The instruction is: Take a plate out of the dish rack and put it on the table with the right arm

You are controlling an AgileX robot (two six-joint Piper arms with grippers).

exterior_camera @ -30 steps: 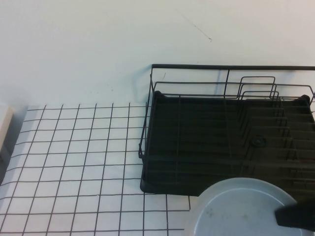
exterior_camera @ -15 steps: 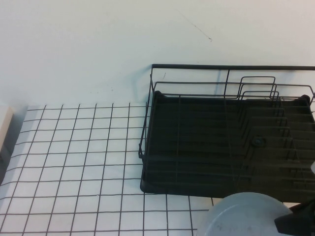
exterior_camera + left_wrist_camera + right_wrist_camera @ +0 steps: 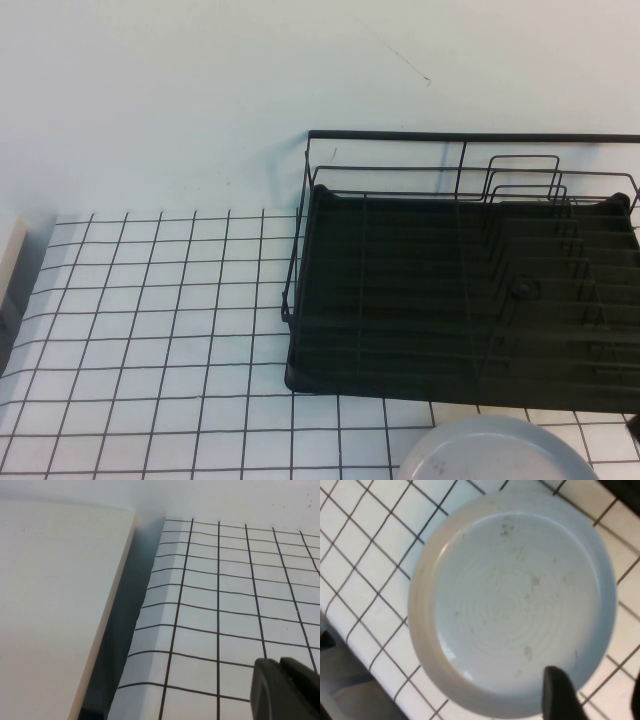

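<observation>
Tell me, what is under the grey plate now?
The plate lies on the gridded table, before the dish rack. The part beneath it is covered. The right gripper hovers above its rim; the left gripper is elsewhere.

Pale grey plate [image 3: 515, 605] lies flat, face up, on the white gridded desk [image 3: 365, 575]. Raised rim all round, faint dark specks and fine rings on its face. Right hand [image 3: 592, 692] is above the plate's edge; one dark finger [image 3: 560, 692] overlaps the rim, the other only just shows at the frame edge, a wide gap between them. A dark corner [image 3: 625, 490], probably the rack, lies beyond the plate.
</observation>
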